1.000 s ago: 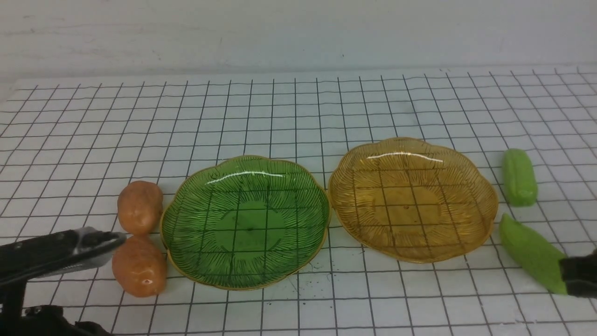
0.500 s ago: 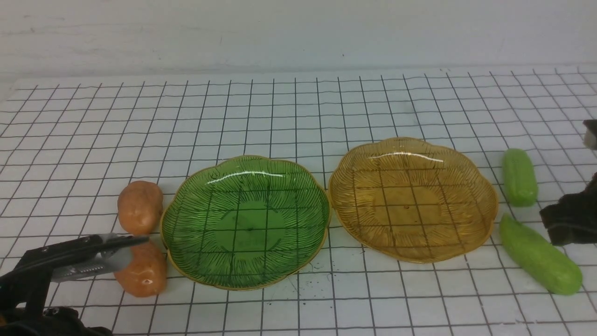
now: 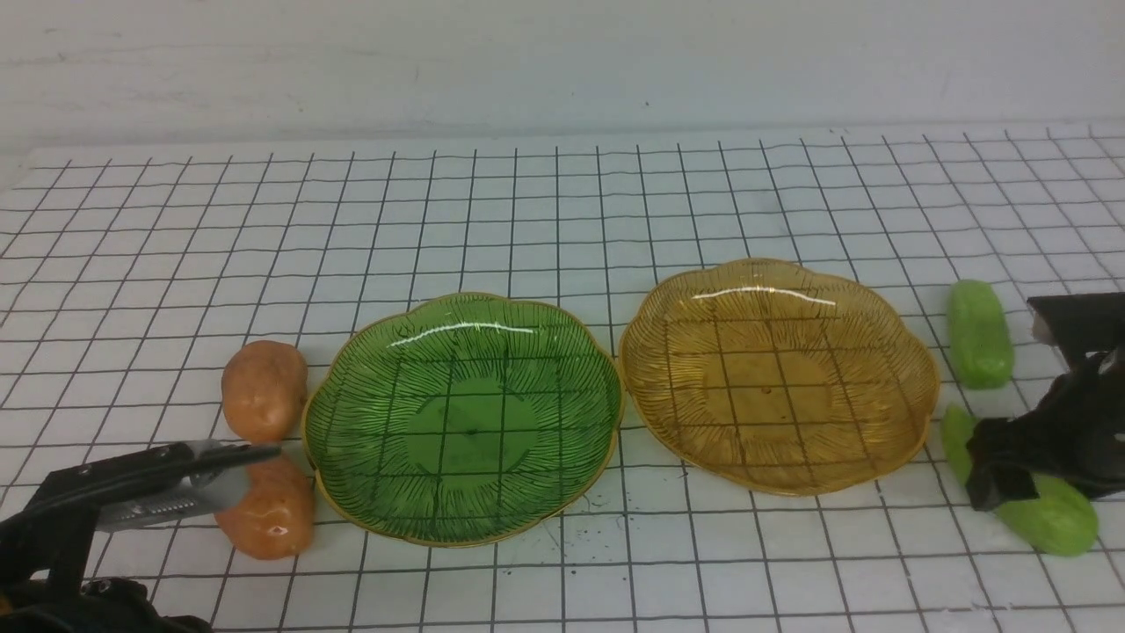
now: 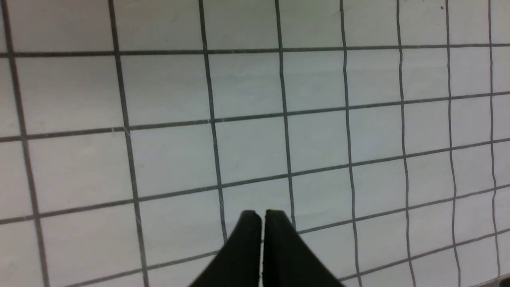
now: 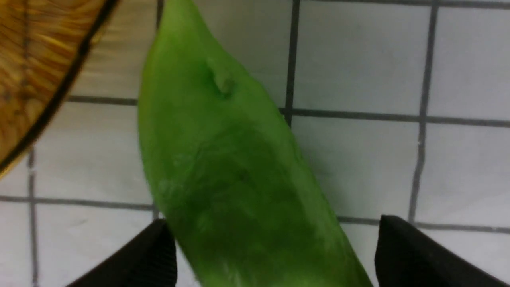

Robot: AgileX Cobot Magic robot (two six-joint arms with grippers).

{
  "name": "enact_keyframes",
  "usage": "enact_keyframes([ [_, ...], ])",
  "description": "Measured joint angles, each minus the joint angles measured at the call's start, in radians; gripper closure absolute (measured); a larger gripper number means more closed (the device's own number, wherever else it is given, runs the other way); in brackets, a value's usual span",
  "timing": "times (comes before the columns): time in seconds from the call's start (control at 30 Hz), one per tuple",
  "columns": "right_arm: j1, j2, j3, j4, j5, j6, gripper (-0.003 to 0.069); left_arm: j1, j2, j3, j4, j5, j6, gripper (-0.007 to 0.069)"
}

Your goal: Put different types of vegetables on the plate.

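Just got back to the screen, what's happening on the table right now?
The right gripper is open and straddles the nearer cucumber beside the amber plate, not closed on it. The left gripper is shut, holding nothing, over bare table. Both the amber and the green plate are bare; the far potato and far cucumber lie on the table.
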Motion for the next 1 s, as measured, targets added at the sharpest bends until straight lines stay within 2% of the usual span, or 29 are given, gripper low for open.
enact_keyframes([
  [0.13, 0.0, 0.034, -0.003, -0.007, -0.001, 0.006, 0.0088, 0.0, 0.0, 0.0, 0.0, 0.0, 0.0, 0.0631],
  [0.2, 0.0, 0.037, -0.019, -0.013, 0.026, 0.034, 0.0169, 0.0, 0.0, 0.0, 0.0, -0.001, 0.0, 0.0631],
  [0.23, 0.0, 0.038, -0.023, -0.018, 0.037, 0.039, 0.0185, 0.0, 0.0, 0.0, 0.0, -0.001, 0.0, 0.0631],
  [0.3, 0.0, 0.04, -0.077, -0.053, 0.135, 0.082, 0.0268, 0.0, 0.0, 0.0, 0.0, -0.001, 0.0, 0.0631],
  [0.43, 0.0, 0.04, -0.168, -0.105, 0.282, 0.169, 0.0267, 0.0, 0.0, 0.0, 0.0, -0.001, 0.0, 0.0631],
  [0.47, 0.0, 0.04, -0.238, -0.122, 0.389, 0.211, 0.0267, 0.0, 0.0, 0.0, 0.0, -0.001, 0.0, 0.0631],
  [0.5, 0.0, 0.04, -0.271, -0.115, 0.416, 0.215, 0.0267, 0.0, 0.0, 0.0, 0.0, -0.001, 0.0, 0.0631],
  [0.57, 0.0, 0.04, -0.316, -0.081, 0.449, 0.218, 0.0267, 0.0, 0.0, 0.0, 0.0, -0.001, 0.0, 0.0631],
  [0.67, 0.002, 0.04, -0.407, 0.092, 0.457, 0.168, 0.0267, 0.0, 0.0, 0.0, 0.0, -0.002, 0.0, 0.0631],
  [0.83, 0.075, 0.046, -0.435, 0.404, 0.268, 0.008, 0.0267, 0.0, 0.0, 0.0, 0.0, -0.01, -0.001, 0.0631],
  [0.9, 0.098, 0.053, -0.437, 0.445, 0.231, -0.022, 0.0267, 0.0, 0.0, 0.0, 0.0, -0.016, -0.001, 0.0631],
  [1.0, 0.174, 0.095, -0.438, 0.503, 0.125, -0.13, 0.0267, 0.0, 0.0, 0.0, 0.0, -0.026, -0.001, 0.0631],
])
